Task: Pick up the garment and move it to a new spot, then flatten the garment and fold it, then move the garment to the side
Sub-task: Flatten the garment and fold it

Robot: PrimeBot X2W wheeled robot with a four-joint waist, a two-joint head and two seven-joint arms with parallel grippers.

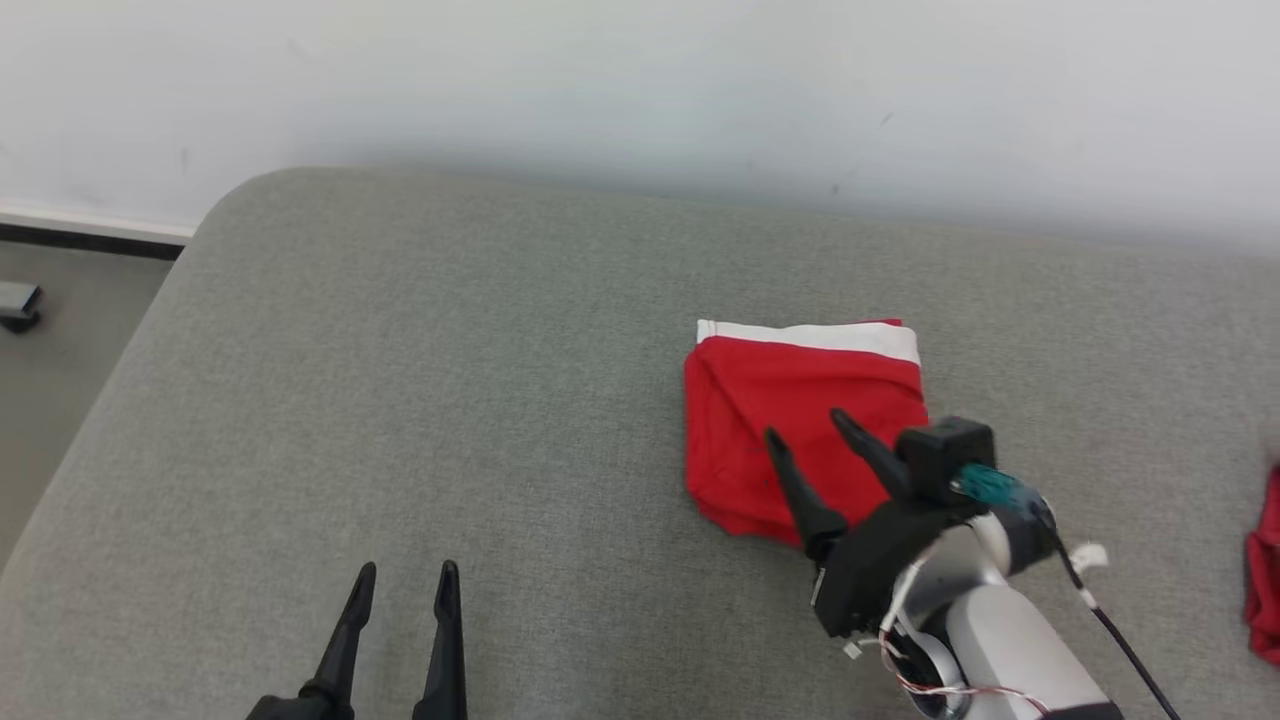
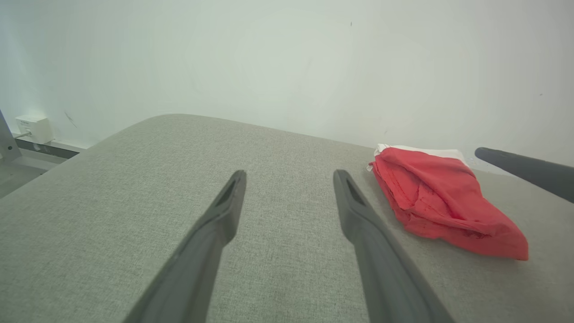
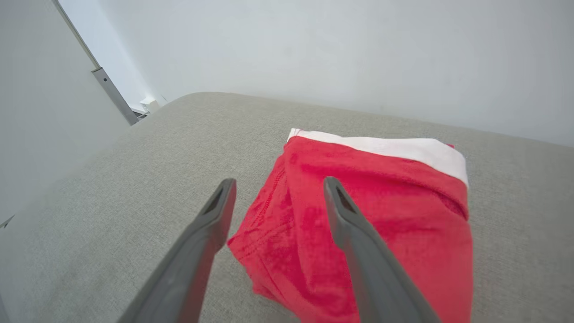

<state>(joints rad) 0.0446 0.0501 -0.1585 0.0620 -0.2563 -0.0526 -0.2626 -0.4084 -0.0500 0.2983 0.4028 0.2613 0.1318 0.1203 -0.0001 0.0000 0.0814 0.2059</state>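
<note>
Jaws on both arms stand wide open and hold nothing. On the right arm the two dark fingers [image 1: 797, 488] hang over the near left corner of the garment [image 1: 800, 400], apart from the cloth as far as the right wrist view shows, with both fingertips above the red fabric. On the left arm the fingers [image 1: 446, 620] point forward low over bare grey upholstery, well apart from the garment.

The garment is a red piece with a white band along its far edge. It lies as a compact, roughly square bundle right of the middle of the padded surface, a diagonal crease running across its top layer. Another scrap of red cloth [image 1: 1265, 580] shows at the right edge of the head view.

Flattening and folding look finished, so the step in hand is probably the last one, shifting the bundle aside. That calls for the right jaws to come down on the near corner and pinch every layer at once. The carry should be low and level, since a hold on the top layer alone would likely pull the fold open.
</note>
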